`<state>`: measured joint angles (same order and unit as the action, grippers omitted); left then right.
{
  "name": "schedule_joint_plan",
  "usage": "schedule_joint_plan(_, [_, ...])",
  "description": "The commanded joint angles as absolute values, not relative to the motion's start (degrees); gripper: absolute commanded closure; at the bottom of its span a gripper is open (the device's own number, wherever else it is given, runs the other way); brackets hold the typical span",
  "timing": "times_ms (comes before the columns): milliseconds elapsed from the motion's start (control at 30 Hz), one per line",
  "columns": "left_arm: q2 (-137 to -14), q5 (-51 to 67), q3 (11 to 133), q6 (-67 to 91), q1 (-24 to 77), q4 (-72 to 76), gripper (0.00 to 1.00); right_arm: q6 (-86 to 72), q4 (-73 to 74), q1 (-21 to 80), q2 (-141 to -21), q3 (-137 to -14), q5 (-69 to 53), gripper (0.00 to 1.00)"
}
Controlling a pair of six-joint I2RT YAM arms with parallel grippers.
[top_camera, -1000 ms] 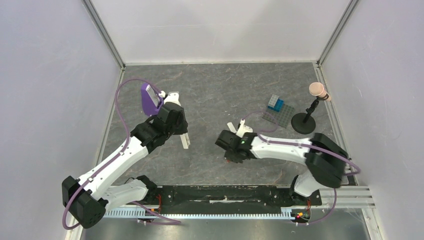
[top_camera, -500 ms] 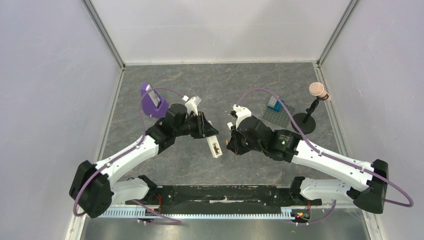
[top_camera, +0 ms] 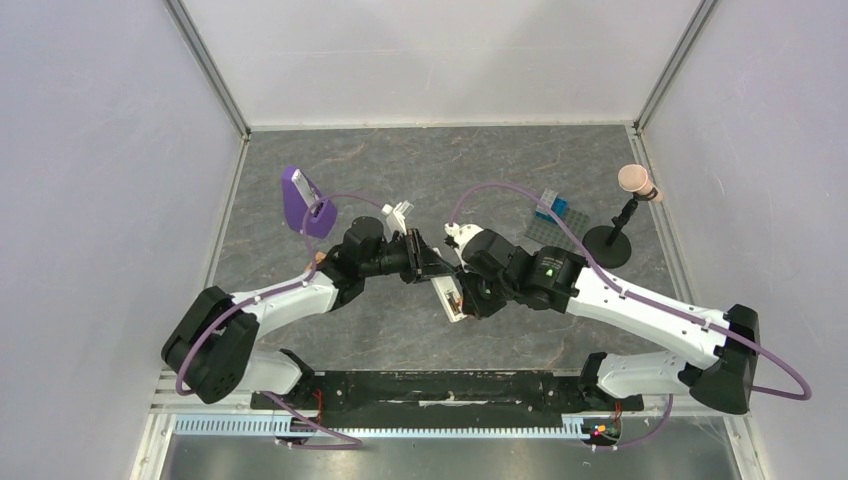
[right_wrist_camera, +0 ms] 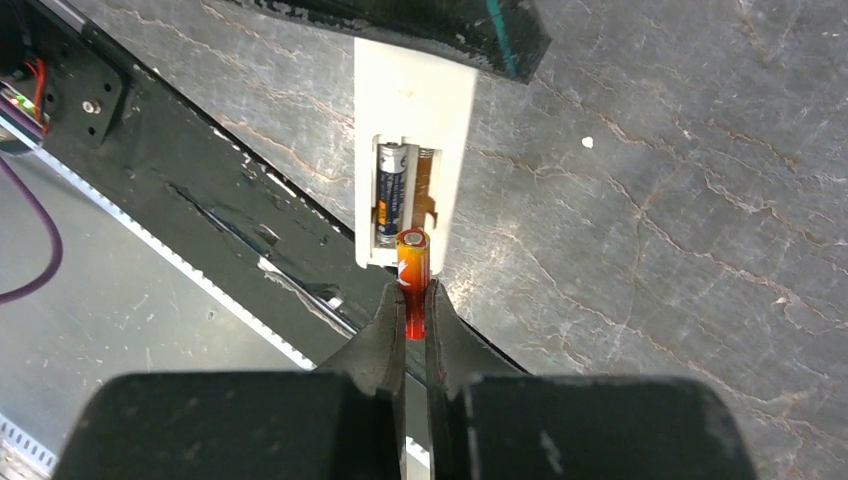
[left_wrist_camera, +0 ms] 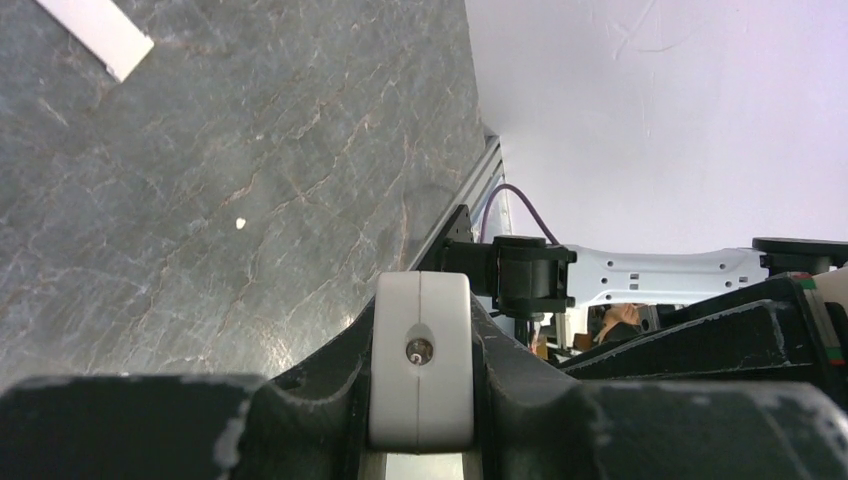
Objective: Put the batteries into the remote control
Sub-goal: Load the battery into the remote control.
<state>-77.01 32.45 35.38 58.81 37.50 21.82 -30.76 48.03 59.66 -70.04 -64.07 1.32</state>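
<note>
**Red-orange battery at the mouth of the remote's compartment**

Pinches the red-orange battery (right_wrist_camera: 413, 275) by its lower half in the right gripper (right_wrist_camera: 412, 305), fingers pressed in tight on it, tip pointing away toward the remote control (right_wrist_camera: 412, 120). Holds that tip at the remote's near end, in line with the slot that shows a coppery contact; cannot tell whether the two touch. Shows the dark battery (right_wrist_camera: 388, 190) lying in the neighbouring slot of the open compartment, on the left in the right wrist view.

Carries the remote off the table (right_wrist_camera: 680, 220), compartment side up and short of the black base rail (right_wrist_camera: 180, 190). Clamps its far end in the left gripper (top_camera: 425, 266), one black finger against each flat face, jaws spread only to the remote's thickness.

Has a flat white strip (left_wrist_camera: 95, 30) lying on the grey, stone-patterned surface beyond the left gripper. Farther back, in the top view:
- keeps a purple stand (top_camera: 305, 205) at the left, near the left arm's cable;
- has blue bricks (top_camera: 550, 205) on a grey baseplate (top_camera: 562, 226) at the right;
- sets a black stand (top_camera: 607, 247) with a pinkish ball head just beside the baseplate, by the right wall.
</note>
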Motion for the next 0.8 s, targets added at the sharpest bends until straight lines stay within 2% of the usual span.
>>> schedule_joint_plan(0, [-77.01, 34.39, 33.39, 63.37, 38.13, 30.30, 0.98, -28.55, 49.11, 59.50, -70.79, -66.13, 0.62, 1.00])
schedule_joint_plan(533, [-78.47, 35.48, 31.90, 64.61, 38.43, 35.02, 0.98, -29.86, 45.64, 59.50, -73.37, -64.35, 0.40, 1.00])
schedule_joint_plan(767, [-78.85, 35.42, 31.12, 64.56, 38.40, 35.68, 0.98, -31.32, 45.70, 59.50, -73.95, -64.00, 1.81, 0.92])
